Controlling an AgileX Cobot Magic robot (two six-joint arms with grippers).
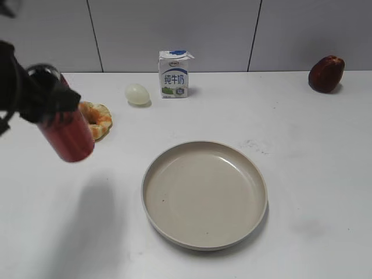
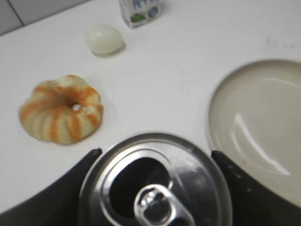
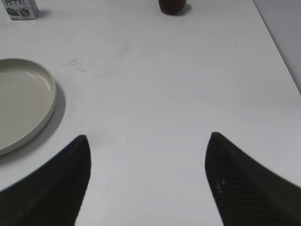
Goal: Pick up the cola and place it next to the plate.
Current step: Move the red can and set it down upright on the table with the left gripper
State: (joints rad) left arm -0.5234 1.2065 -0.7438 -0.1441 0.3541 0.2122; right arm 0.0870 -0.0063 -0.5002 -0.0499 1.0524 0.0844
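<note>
- Red slim cola can (image 1: 67, 135) with silver top is pinched in the left pincer (image 1: 49, 102), tilted and lifted clear of the white surface (image 1: 302, 151), left of the plate.
- Left wrist view: can's silver lid and pull tab (image 2: 157, 186) sit between the two dark fingers (image 2: 70, 186), both against its sides.
- Large round beige plate (image 1: 204, 195) lies flat mid-surface, nothing in it, well apart from the can.
- Orange-striped ring-shaped bread (image 1: 99, 119) sits just behind the can; pale egg-shaped item (image 1: 137, 94) and white-and-blue milk carton (image 1: 174, 74) further back.
- Dark red fruit (image 1: 326, 74) at far right.
- Right pincer (image 3: 148, 181) is spread wide over bare surface, holding nothing.
</note>
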